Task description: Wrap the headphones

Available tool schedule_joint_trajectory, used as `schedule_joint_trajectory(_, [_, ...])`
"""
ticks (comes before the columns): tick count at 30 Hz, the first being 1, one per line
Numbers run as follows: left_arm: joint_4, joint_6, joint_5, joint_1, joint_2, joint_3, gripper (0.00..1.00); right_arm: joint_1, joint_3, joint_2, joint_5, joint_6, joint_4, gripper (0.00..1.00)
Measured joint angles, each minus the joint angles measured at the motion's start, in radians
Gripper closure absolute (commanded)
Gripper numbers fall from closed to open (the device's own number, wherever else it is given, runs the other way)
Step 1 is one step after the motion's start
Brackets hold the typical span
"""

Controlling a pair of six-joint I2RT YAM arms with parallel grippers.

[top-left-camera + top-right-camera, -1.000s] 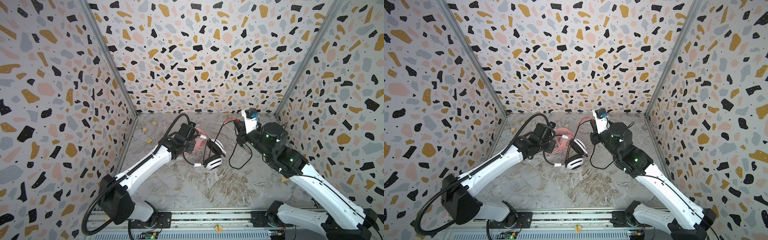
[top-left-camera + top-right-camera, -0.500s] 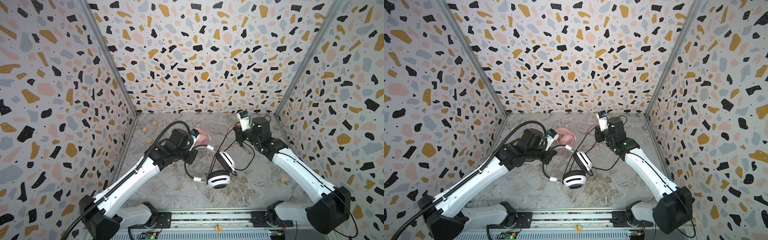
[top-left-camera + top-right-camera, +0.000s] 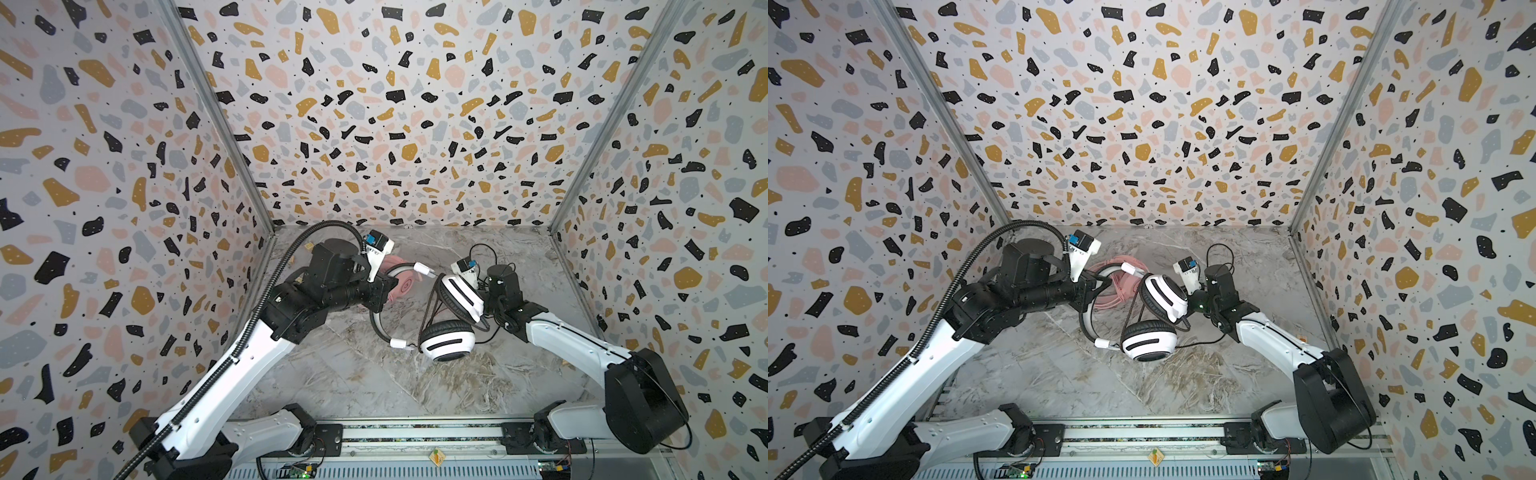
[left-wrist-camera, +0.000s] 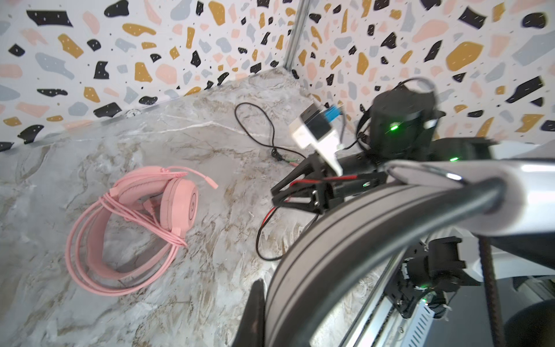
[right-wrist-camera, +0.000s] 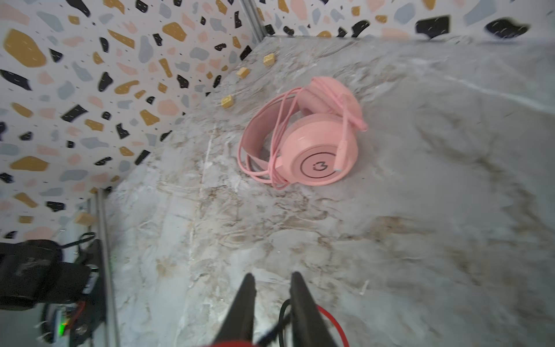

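Left gripper point(image 3: 382, 293) clamps the white-and-black headset point(image 3: 446, 345) by its band, over the tabletop point(image 3: 353, 374). Right gripper point(image 5: 272, 275) is narrowly parted, black cable point(image 5: 283, 312) between its jaws. We should pinch it, then wind snug loops round the band.

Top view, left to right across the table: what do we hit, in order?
Left gripper → all-pink over-ear headset, cable wound round it → white-and-black over-ear headset, placed by its two ear cups → right arm's black wrist. Right gripper overlaps an ear cup in a top view, so it is left out.
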Motion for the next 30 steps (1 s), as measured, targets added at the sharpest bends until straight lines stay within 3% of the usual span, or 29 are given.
schedule_joint_trajectory(4, [-0.031,0.016,0.0,0.0,0.039,0.133,1.0,0.011,0.0,0.131,-0.083,0.031,0.129,0.57])
schedule_joint_trajectory(11, [-0.098,0.023,-0.028,0.0,0.058,0.193,1.0,0.094,0.005,0.277,-0.149,0.089,0.296,0.56])
schedule_joint_trajectory(14, [-0.114,0.023,-0.051,0.0,0.064,0.206,1.0,0.138,0.001,0.288,-0.156,0.1,0.338,0.61])
schedule_joint_trajectory(21, [-0.116,0.018,-0.126,0.02,0.064,0.234,1.0,0.152,-0.121,0.287,-0.148,0.117,0.41,0.86])
schedule_joint_trajectory(30, [-0.05,-0.024,-0.268,0.077,0.044,0.215,1.0,0.149,-0.219,0.199,-0.109,0.135,0.413,0.99])
